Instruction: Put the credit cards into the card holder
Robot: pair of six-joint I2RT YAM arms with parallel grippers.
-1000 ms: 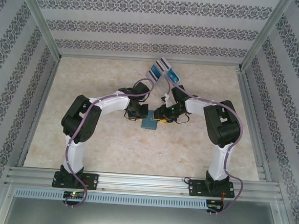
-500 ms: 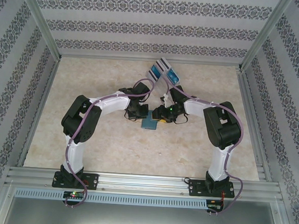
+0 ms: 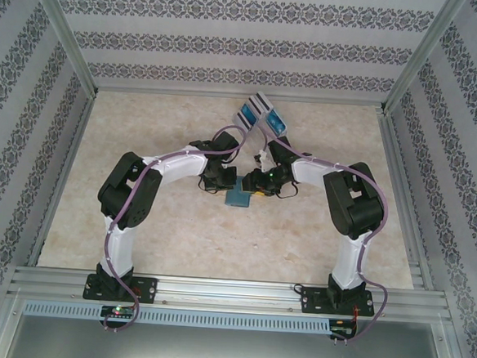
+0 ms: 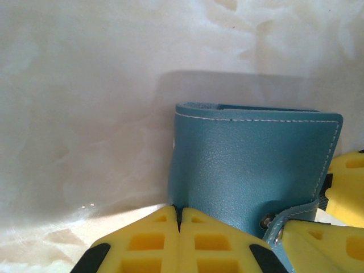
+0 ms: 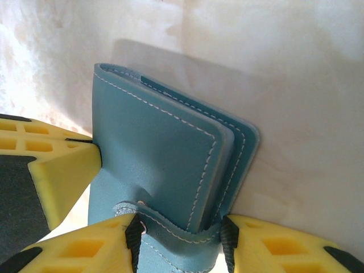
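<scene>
**Fingers.** On the left gripper (image 4: pixel 179 219) I read both yellow fingers (image 4: pixel 142 244) pressed flat together. Their tips butt against one edge of the holder (image 4: pixel 250 165), close to a corner. On the right gripper (image 5: pixel 179 230) I read the jaws as partly apart, with one dark pad (image 5: pixel 132 230) on each side of the holder's strap (image 5: pixel 170 224). They are astride that edge.

**Holder.** It is teal with white stitching and lies folded on the table (image 3: pixel 137 221), outer face up. Its layers are slightly offset along one side. The strap carries a small metal stud and curls over the edge between the right gripper's jaws. In the top view I place the holder near the middle of the table, between the two grippers, which approach it from opposite sides. A left finger touches the holder's side in the right wrist view.

**Cards.** The cards (image 3: pixel 261 113) lie close together near the middle of the far edge of the table, well apart from the holder. They show blue and grey faces. I cannot tell their number.

**Arms.** Both arms bend inward from their bases at the near edge.
</scene>
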